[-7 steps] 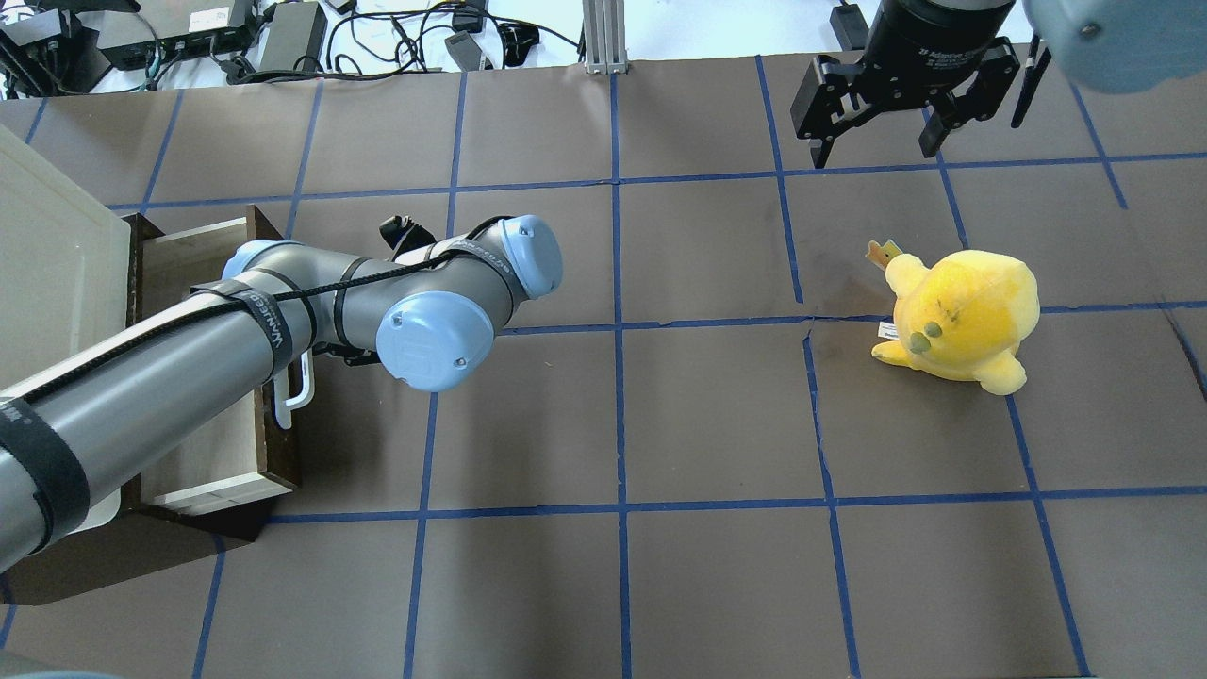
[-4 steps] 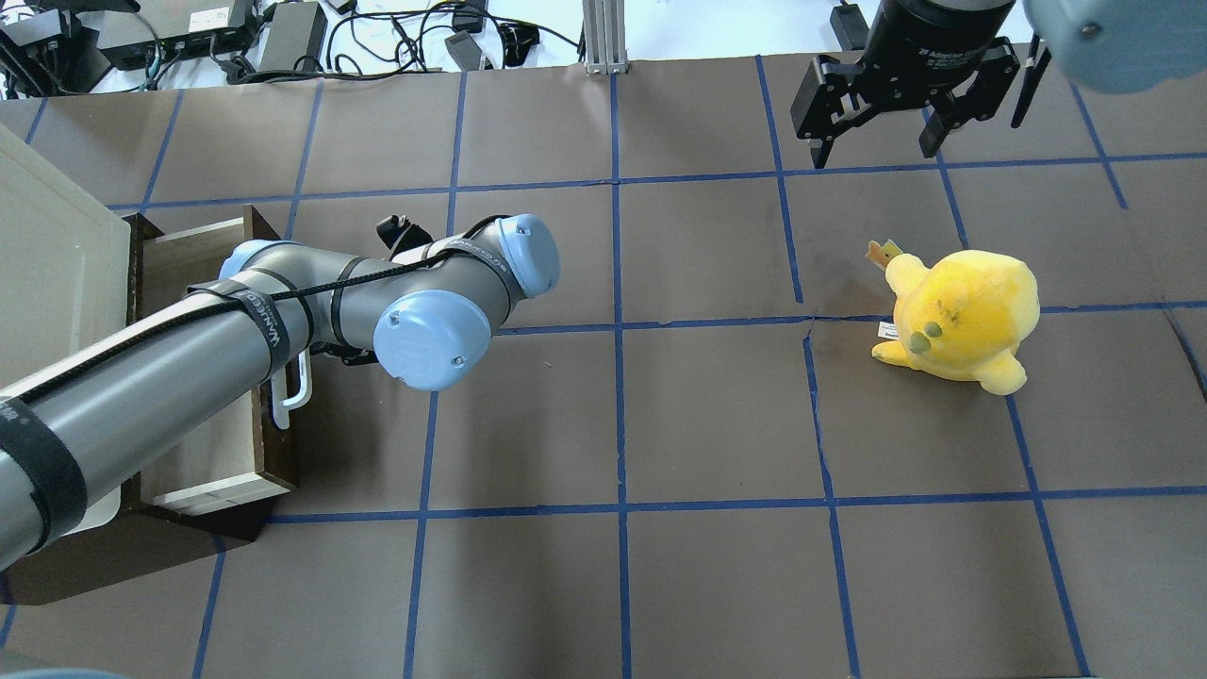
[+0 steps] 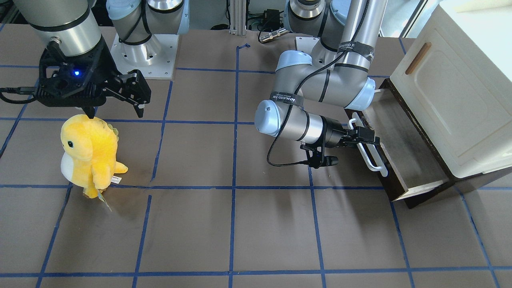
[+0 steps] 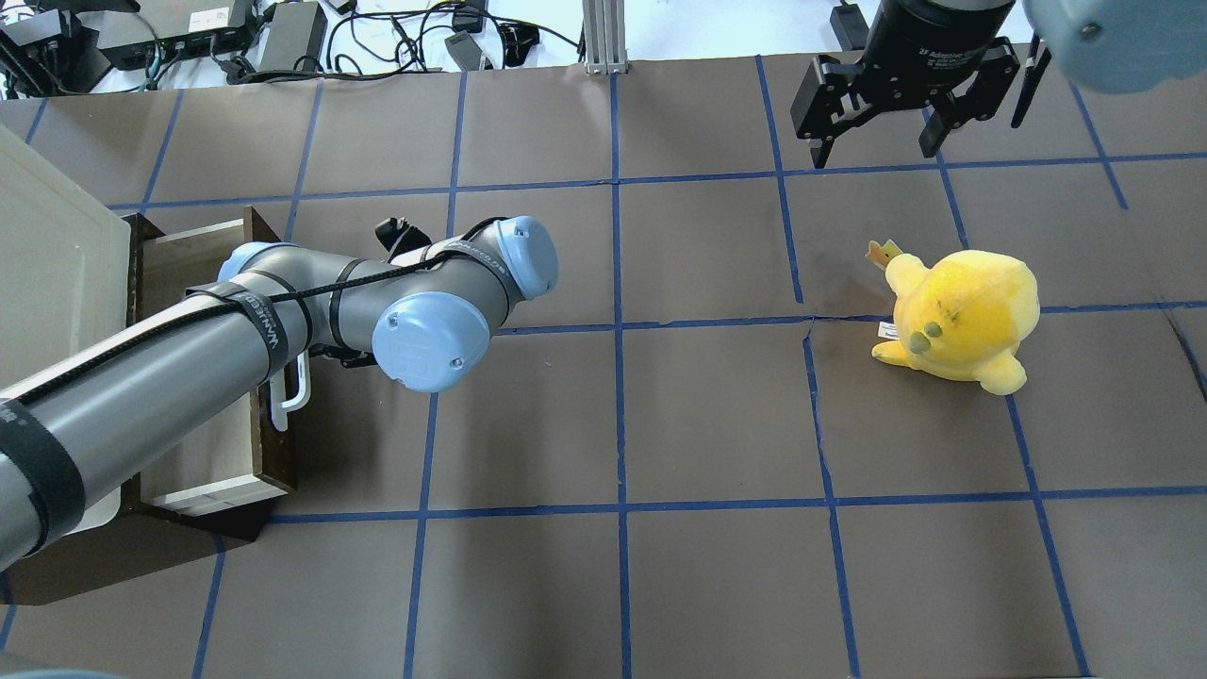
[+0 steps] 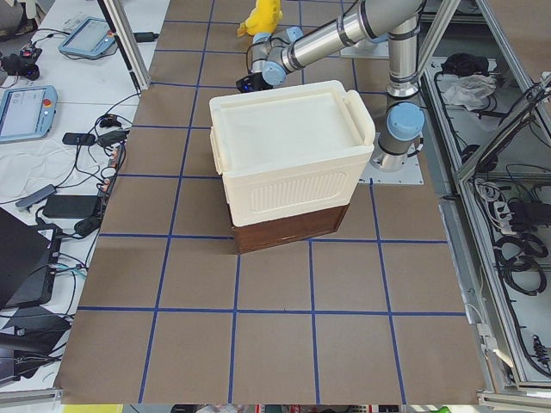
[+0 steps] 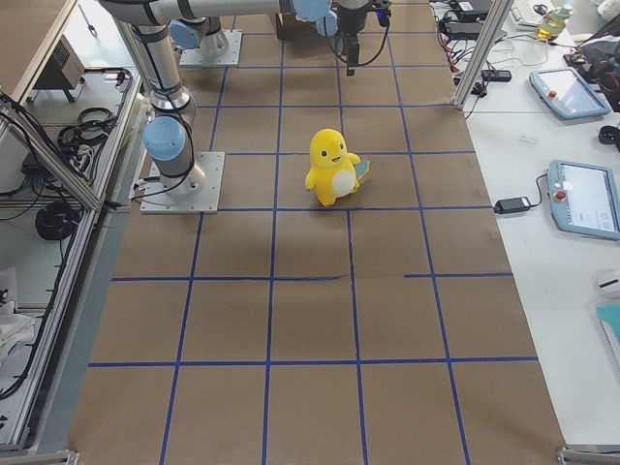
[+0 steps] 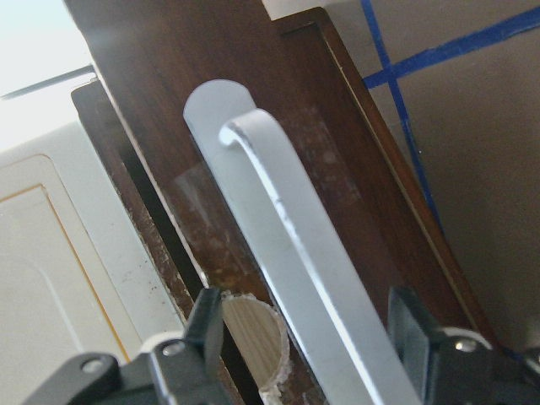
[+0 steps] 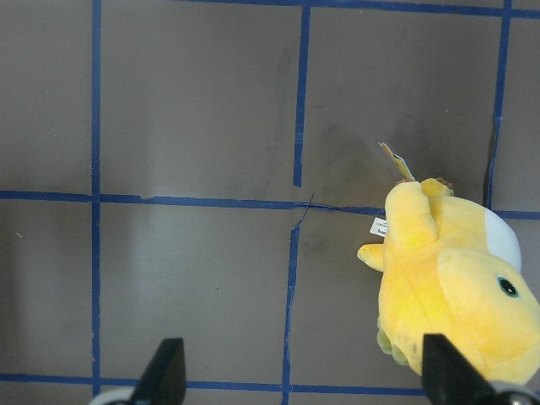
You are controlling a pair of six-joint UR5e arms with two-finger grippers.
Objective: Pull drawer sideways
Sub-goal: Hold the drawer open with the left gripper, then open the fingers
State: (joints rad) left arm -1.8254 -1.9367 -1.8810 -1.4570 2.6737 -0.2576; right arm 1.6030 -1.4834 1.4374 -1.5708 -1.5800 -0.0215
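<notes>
Brown drawer: its one white handle between parted left fingers; right fingers wide.

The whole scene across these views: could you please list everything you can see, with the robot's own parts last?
drawer: 1, dark brown front with a pale wood box, partly out under the cabinet
handle: 1, white loop, on the drawer front
cabinet: 1, cream, on the robot's left
hand slot: 1, in the cabinet's side
plush toy: 1, yellow, upright on the robot's right side of the table
table: 1, brown with a blue tape grid
tablets: 2, grey, on the side bench in the exterior right view
left gripper: 1, black, open, fingers astride the handle
right gripper: 1, black, open, hanging high near the plush toy
</notes>
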